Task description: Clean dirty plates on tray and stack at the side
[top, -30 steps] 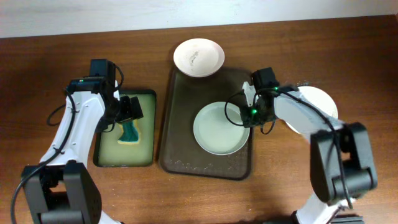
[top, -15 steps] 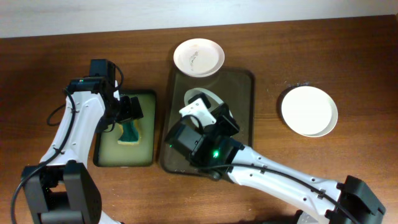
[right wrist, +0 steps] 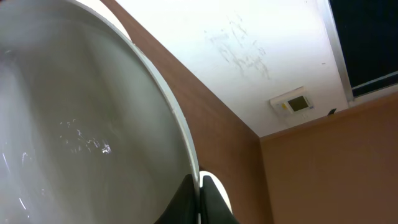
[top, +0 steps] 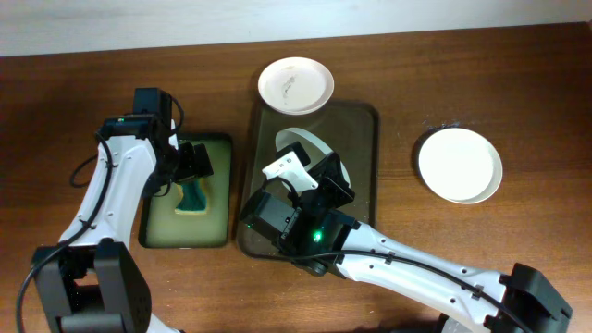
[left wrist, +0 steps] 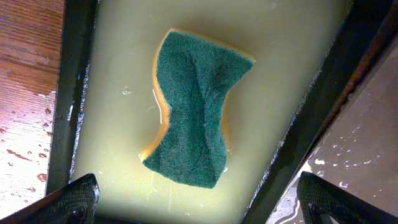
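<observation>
My right gripper (top: 310, 166) is shut on the rim of a white plate (top: 305, 145) and holds it tilted on edge, raised above the dark brown tray (top: 356, 139). The right wrist view shows the fingers (right wrist: 200, 199) pinching that plate's rim (right wrist: 74, 124), whose wet face has droplets. A smeared plate (top: 295, 84) lies at the tray's far edge. A clean plate (top: 459, 164) lies on the table to the right. My left gripper (top: 194, 165) is open above the teal sponge (left wrist: 196, 112), and its fingers (left wrist: 199, 199) are empty.
The small black-rimmed tray (top: 229, 190) of yellowish liquid holds the sponge (top: 191, 197), left of the brown tray. My raised right arm (top: 398, 264) covers the brown tray's near half in the overhead view. Water drops lie on the wood (left wrist: 25, 155).
My right arm has lifted the plate off the tray and tipped it on edge, swinging up toward the overhead camera. The left arm and sponge have not moved.
</observation>
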Robot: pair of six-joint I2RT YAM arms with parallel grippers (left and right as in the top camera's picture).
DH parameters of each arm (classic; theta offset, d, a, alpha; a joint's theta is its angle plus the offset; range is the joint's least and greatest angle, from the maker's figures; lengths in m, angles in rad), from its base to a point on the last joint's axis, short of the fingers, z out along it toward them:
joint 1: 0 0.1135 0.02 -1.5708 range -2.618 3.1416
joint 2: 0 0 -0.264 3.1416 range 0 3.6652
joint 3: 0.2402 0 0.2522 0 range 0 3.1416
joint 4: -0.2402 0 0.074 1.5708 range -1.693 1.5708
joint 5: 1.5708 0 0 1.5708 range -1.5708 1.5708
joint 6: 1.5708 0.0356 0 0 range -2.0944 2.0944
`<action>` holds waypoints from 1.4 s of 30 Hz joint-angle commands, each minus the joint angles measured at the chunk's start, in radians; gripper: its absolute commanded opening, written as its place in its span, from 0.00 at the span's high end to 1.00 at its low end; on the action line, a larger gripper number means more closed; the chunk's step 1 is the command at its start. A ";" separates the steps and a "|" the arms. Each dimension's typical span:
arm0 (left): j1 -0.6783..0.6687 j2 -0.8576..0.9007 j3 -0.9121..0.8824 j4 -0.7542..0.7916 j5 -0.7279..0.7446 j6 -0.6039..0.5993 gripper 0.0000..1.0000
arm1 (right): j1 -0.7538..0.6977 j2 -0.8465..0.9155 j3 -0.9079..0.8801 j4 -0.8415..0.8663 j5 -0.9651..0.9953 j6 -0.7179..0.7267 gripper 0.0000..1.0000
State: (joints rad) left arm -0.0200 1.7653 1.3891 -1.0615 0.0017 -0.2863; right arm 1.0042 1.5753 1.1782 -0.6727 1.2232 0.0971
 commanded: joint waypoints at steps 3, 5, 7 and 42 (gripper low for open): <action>0.002 -0.011 -0.002 -0.001 0.011 0.004 0.00 | -0.117 -0.033 0.029 0.006 -0.278 0.130 0.96; 0.002 -0.011 -0.002 -0.001 0.010 0.004 0.00 | -0.348 -0.047 0.098 -0.051 -0.682 0.140 0.96; 0.002 -0.011 -0.002 -0.002 0.011 0.004 0.00 | -0.647 -0.062 0.202 -0.151 -1.035 0.084 0.96; 0.002 -0.011 -0.002 -0.001 0.010 0.004 0.00 | -0.698 0.642 0.236 0.850 -1.635 0.195 0.41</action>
State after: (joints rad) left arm -0.0200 1.7653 1.3853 -1.0615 0.0048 -0.2863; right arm 0.3031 2.2189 1.4086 0.2440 -0.3664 0.2901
